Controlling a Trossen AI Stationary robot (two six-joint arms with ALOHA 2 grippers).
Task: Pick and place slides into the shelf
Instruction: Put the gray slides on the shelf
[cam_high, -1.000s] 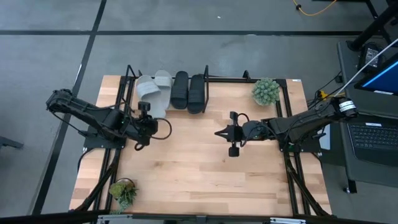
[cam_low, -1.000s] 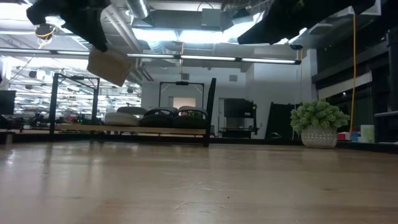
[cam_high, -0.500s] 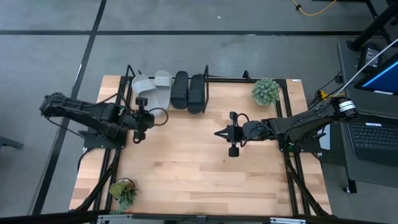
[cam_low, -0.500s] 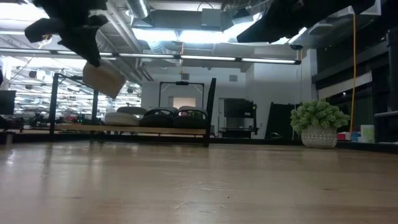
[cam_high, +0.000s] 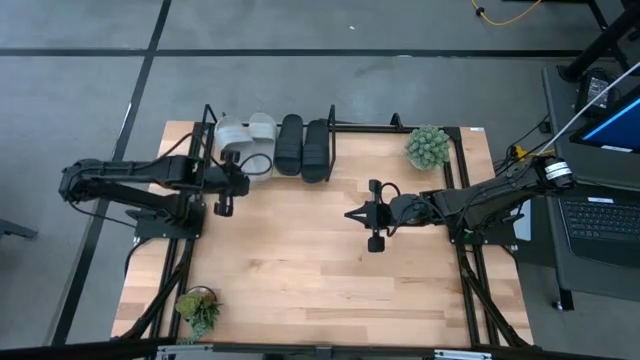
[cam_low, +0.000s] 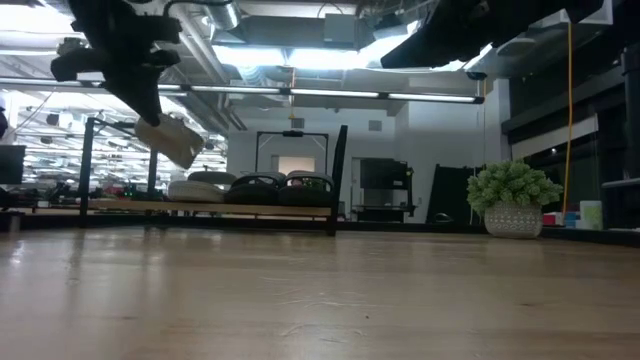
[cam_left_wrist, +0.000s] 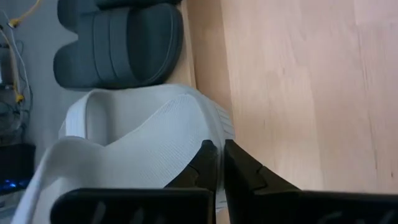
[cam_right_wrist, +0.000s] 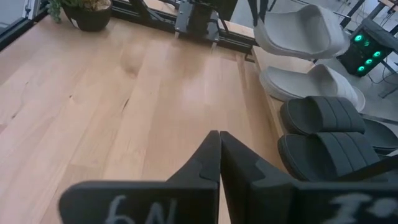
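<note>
My left gripper is shut on a pale grey slide, which hangs in the air over the left end of the shelf. On the shelf's board lie a second pale grey slide and two black slides, side by side on their soles. The low view shows the held slide tilted above the rack. My right gripper is shut on nothing, above the middle of the table. My left gripper pinches the edge of the pale grey slide's heel end between its two fingers. The fingers come from the table's left side, slanting down. The slide hangs tilted below them, lifted clear of shelf and table.
A potted plant stands at the table's far right corner and a smaller one at the near left. Bare wooden tabletop lies between the arms. A laptop sits off the table's right edge.
My left gripper has swung toward the far edge and a little left, shifting the pale grey slide a little over the shelf's left end. The slide has turned to lie more in line with the other slides and has sunk a little. My right gripper kept still.
</note>
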